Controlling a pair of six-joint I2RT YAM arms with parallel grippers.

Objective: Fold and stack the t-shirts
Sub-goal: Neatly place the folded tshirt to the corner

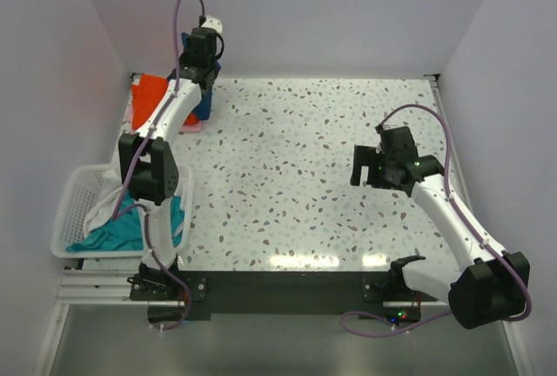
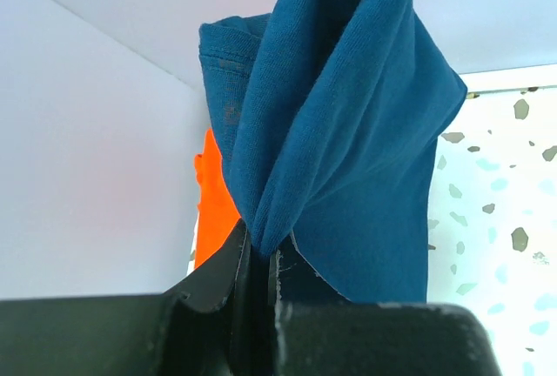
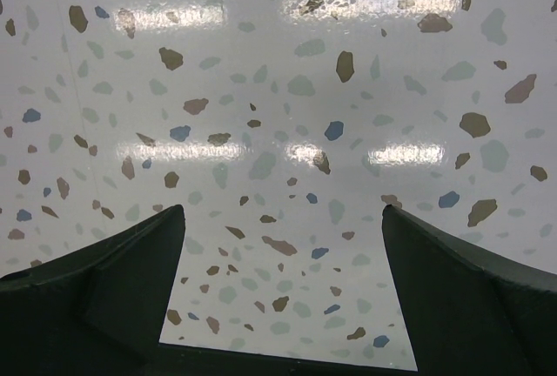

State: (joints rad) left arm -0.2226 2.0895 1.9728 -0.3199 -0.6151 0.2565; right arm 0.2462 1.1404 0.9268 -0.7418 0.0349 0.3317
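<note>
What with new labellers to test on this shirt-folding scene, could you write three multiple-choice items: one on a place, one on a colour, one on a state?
1. Where does the white basket stand relative to the table?
A. at its far right corner
B. at its near left edge
C. at its centre

2. What colour is the t-shirt that the left hand grips?
A. yellow
B. white
C. dark blue

3. How is the right hand?
A. open, holding nothing
B. shut on a shirt
C. down inside the basket

Answers:
1 B: the top view shows the basket at the table's near left edge.
2 C: the left wrist view shows dark blue cloth pinched in that hand.
3 A: the right wrist view shows its fingers wide apart above the table, with nothing between them.
</note>
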